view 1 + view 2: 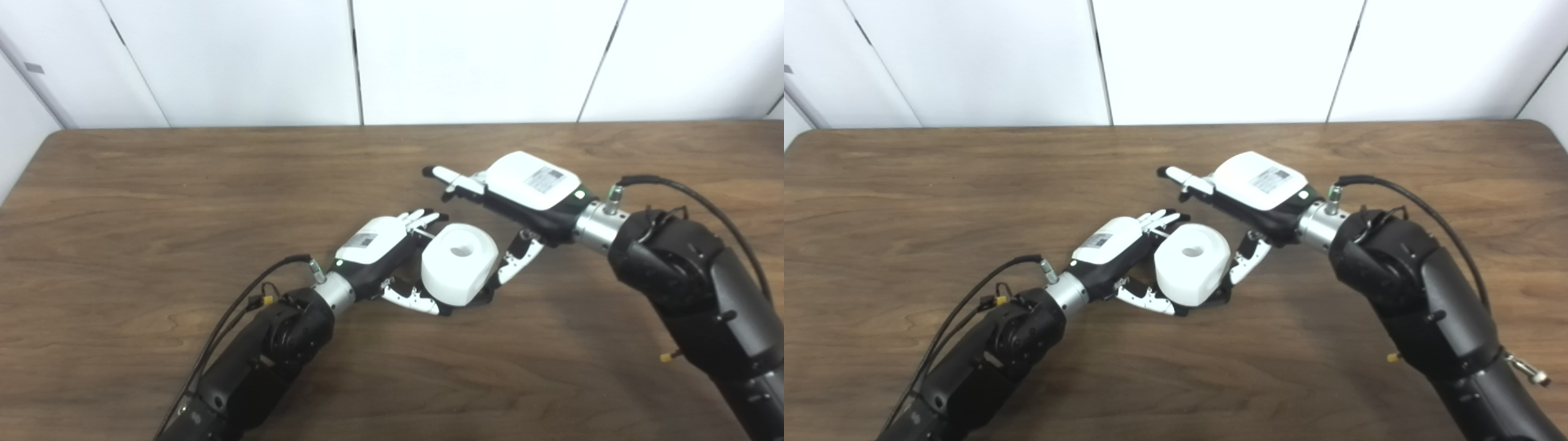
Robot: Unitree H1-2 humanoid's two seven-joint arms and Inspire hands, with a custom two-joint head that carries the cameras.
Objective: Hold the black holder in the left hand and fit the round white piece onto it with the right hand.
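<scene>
The round white plastic piece with a centre hole [459, 262] sits near the middle of the brown wood-grain tabletop [184, 184], its hole facing up. The left hand [380, 251] cups it from nine o'clock, fingers and thumb wrapped around its side. A sliver of the black holder [484, 298] shows beneath it at five o'clock. The right hand [520, 196], at two o'clock, is spread and holding nothing, its thumb just beside the piece.
</scene>
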